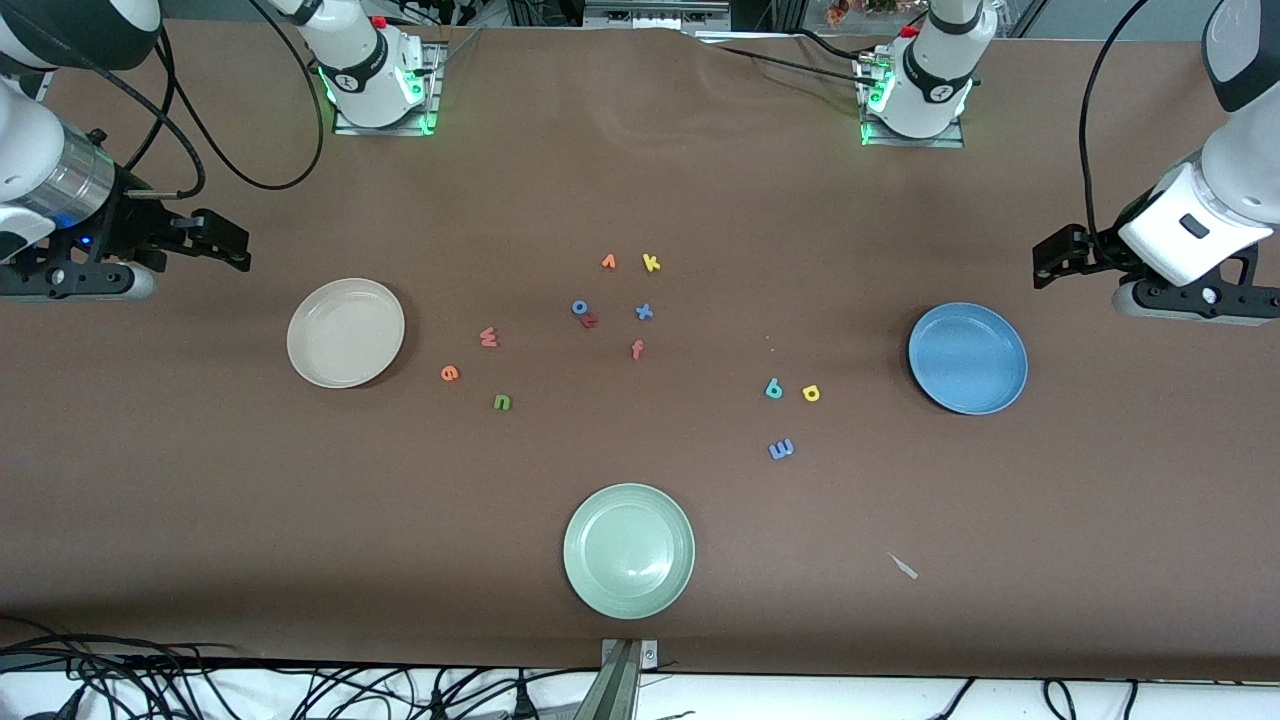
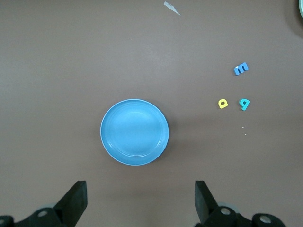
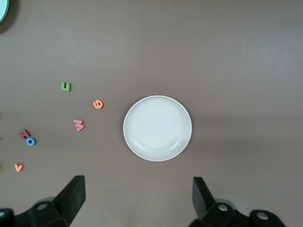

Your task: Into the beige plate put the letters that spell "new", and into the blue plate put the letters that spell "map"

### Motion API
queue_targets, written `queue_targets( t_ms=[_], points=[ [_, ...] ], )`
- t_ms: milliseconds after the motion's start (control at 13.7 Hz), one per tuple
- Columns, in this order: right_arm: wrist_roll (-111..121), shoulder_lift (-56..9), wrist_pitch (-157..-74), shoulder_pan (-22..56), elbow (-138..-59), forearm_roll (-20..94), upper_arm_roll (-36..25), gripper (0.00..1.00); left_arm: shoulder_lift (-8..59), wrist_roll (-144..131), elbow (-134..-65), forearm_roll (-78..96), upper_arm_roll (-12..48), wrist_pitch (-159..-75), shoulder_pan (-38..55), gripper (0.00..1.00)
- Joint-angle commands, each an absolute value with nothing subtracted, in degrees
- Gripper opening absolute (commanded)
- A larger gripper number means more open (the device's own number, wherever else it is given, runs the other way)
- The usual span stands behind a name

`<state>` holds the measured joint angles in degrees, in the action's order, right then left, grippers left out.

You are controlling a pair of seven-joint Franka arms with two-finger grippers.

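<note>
The empty beige plate (image 1: 345, 332) lies toward the right arm's end of the table. Beside it are the pinkish-red "w" (image 1: 488, 337), orange "e" (image 1: 449, 373) and green "n" (image 1: 502, 402). The empty blue plate (image 1: 967, 357) lies toward the left arm's end, with the teal "p" (image 1: 773, 389), yellow "a" (image 1: 811, 393) and blue "m" (image 1: 781, 449) beside it. My right gripper (image 1: 228, 243) hangs open and empty over the table by the beige plate (image 3: 157, 128). My left gripper (image 1: 1055, 260) hangs open and empty over the table by the blue plate (image 2: 134, 132).
A pale green plate (image 1: 628, 550) sits near the table's front edge. Mid-table lie other letters: orange "v" (image 1: 608, 262), yellow "k" (image 1: 651, 262), blue "o" (image 1: 579, 307), blue "x" (image 1: 644, 312), orange-red "f" (image 1: 636, 349). A pale scrap (image 1: 903, 566) lies nearer the front camera than the blue plate.
</note>
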<state>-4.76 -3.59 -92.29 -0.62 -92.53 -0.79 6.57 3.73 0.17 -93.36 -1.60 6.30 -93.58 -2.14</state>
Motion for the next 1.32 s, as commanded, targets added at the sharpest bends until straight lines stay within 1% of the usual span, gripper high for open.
queue_targets(
  t_ms=[0,366,1244],
  points=[
    [-5.3,-3.0,-92.8,-0.9,-92.5,-0.7,7.0,1.00,2.8,1.1,-94.5,-1.2,6.6,-94.4,-2.7,1.00],
    [-5.3,-3.2,-97.4,-0.8,-92.6,-0.6,7.1,1.00,2.8,1.1,-94.5,-1.2,6.6,-94.4,-2.7,1.00],
    [-5.3,-3.2,-97.3,-0.7,-92.5,-0.6,7.1,1.00,2.8,1.1,-94.6,-1.2,6.6,-94.3,-2.8,1.00]
  ],
)
